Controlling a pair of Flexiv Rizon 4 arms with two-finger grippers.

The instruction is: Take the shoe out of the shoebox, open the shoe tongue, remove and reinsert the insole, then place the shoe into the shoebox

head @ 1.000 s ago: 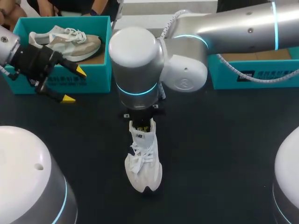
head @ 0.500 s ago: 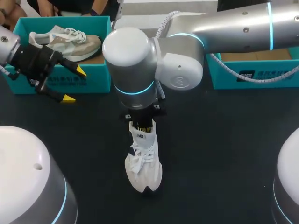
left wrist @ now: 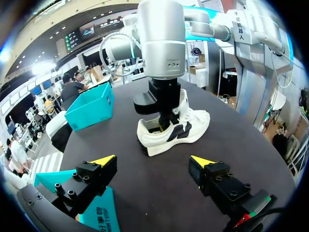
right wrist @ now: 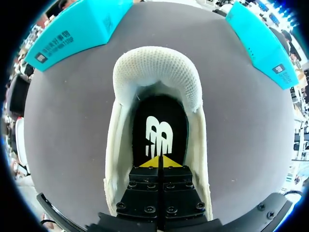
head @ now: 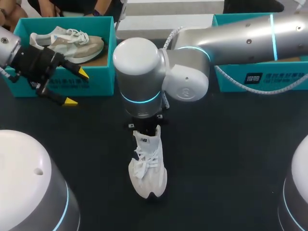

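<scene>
Inside the white shoe [head: 148,168], the right gripper [right wrist: 158,162] is pointing down, fingers pressed together, while the left gripper [head: 77,87] is hovering wide open well away over the dark table [head: 231,159].

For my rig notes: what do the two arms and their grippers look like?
The right arm is silver, with rounded joints, glowing cyan rings and a white coiled cable. The left gripper and right gripper are black, bolted blocks with yellow wedge tips.

white logo on black insole [right wrist: 159,113]; dark label print on teal shoebox [head: 288,81] side, not legible
</scene>
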